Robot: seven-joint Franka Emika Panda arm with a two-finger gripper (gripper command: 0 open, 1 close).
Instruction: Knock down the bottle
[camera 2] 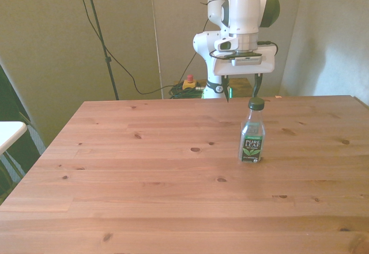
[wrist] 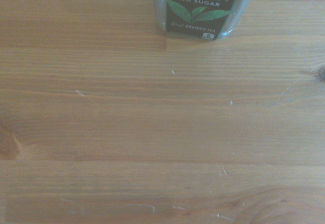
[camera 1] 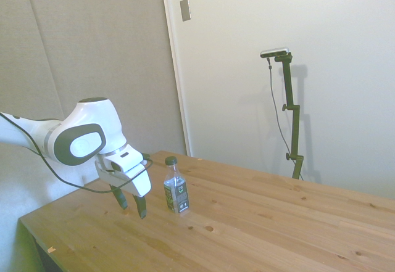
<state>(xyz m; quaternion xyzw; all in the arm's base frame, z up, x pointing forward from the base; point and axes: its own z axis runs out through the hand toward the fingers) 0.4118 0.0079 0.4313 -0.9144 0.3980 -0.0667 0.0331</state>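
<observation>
- Hanging just behind the small clear plastic bottle [camera 1: 176,188] with the dark cap, the white arm's two-finger gripper [camera 1: 131,204] is spread, empty.
- Bottle stands upright on the wooden table [camera 1: 259,222].
- Push high, probably near the cap.

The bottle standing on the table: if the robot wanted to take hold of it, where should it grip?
Probably the labelled body of the bottle, from the side where the gripper already waits. The bottle stands upright and its straight body looks narrower than the open fingers, while the cap offers less surface.
</observation>
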